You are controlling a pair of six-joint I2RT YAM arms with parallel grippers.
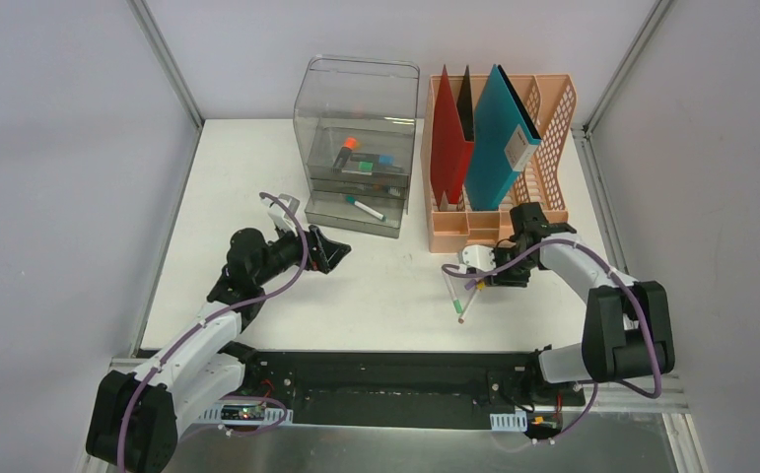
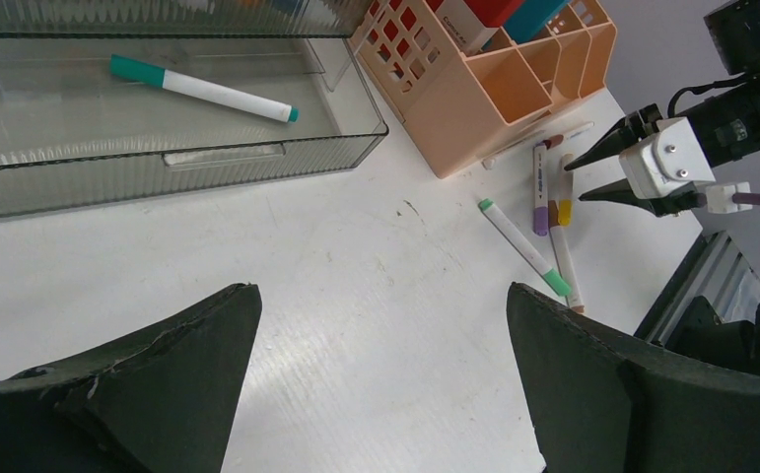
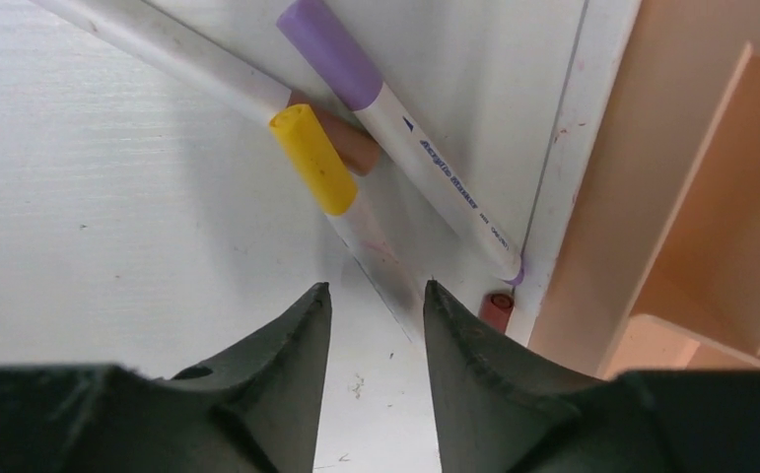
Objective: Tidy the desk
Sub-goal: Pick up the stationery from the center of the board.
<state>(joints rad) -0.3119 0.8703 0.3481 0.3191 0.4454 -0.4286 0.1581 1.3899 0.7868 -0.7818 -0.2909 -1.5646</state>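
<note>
The desk is a white tabletop. Several markers lie in front of the peach file rack: a purple-capped one, a yellow-capped one, a brown-capped one and a green-tipped one. My right gripper hovers low over the yellow-capped marker's white barrel, which runs in between its fingertips. The jaws stand narrow with a gap only on the left side of the barrel. My left gripper is wide open over bare desk, holding nothing, left of the markers.
A clear drawer box stands at the back with its bottom drawer pulled out, and a teal-capped marker lies in it. Upper drawers hold more pens. The rack holds red and teal folders. A small red end lies against the rack's base.
</note>
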